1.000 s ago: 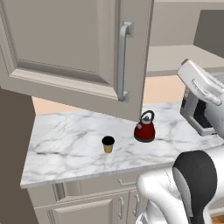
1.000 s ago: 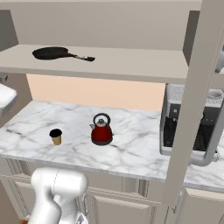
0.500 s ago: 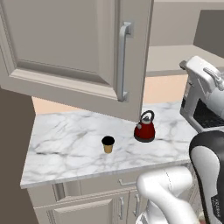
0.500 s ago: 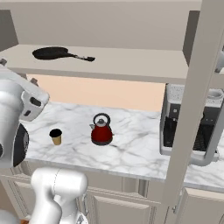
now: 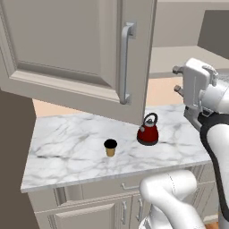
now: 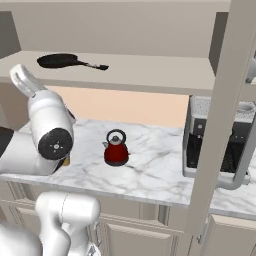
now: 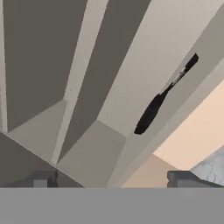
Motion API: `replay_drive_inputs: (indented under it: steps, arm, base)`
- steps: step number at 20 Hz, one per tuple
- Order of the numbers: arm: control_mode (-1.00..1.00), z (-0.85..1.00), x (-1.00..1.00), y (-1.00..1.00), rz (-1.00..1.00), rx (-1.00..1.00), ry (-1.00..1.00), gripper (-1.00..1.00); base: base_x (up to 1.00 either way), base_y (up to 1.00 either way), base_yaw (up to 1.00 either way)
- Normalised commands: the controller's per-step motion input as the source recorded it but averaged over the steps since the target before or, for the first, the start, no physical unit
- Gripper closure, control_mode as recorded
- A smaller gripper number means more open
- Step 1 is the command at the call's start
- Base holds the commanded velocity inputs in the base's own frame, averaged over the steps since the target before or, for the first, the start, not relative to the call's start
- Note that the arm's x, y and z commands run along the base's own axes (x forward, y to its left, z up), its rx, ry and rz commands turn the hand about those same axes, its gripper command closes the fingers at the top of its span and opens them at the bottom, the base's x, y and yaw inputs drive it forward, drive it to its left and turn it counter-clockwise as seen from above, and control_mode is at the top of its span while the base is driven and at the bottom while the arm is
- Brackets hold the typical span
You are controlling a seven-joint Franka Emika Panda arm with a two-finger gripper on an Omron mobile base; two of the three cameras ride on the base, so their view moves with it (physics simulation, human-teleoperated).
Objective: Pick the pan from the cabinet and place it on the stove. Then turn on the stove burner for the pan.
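Black and matte, the pan (image 6: 61, 60) lies flat on the shelf (image 6: 150, 75) of the cabinet (image 5: 67, 49), near the shelf's left end in the right base view, its long handle pointing right. In the hand view it shows edge-on as a thin dark sliver (image 7: 151, 113) on the pale shelf, well apart from the gripper (image 7: 113, 179), whose two dark fingertips (image 7: 43, 178) stand spread wide with nothing between them. The cabinet's door hangs open over the counter, its vertical metal bar handle (image 5: 125, 62) facing the left base camera. Below, on the white marble counter (image 5: 67, 147), a red kettle (image 5: 148, 130) stands near a small dark-rimmed cup (image 5: 110, 147). To the right in the right base view sits a boxy dark and metal appliance (image 6: 215, 145).
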Motion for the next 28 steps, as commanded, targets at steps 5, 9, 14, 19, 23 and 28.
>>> replay_drive_inputs:
  steps: [5, 9, 14, 19, 23, 28]
  arm:
    - [-1.0, -0.06, 0.56, 0.17, 0.27, 0.05, 0.23, -1.0]
    - [-1.0, -0.06, 0.43, 0.3, 0.28, 0.06, 0.21, -1.0]
    - [-1.0, -0.11, 0.27, 0.5, 0.24, 0.08, 0.21, -1.0]
    - [-1.0, -0.16, 0.06, 0.65, 0.18, 0.1, 0.19, -1.0]
    - [-1.0, -0.19, 0.0, 0.71, 0.16, 0.08, 0.18, -1.0]
    - [-1.0, -0.16, -0.06, 0.74, 0.15, 0.05, 0.16, -1.0]
  base:
    - [0.0, 0.0, 0.0]
    - [0.0, 0.0, 0.0]
    - [0.0, 0.0, 0.0]
    - [0.0, 0.0, 0.0]
    - [0.0, 0.0, 0.0]
    - [0.0, 0.0, 0.0]
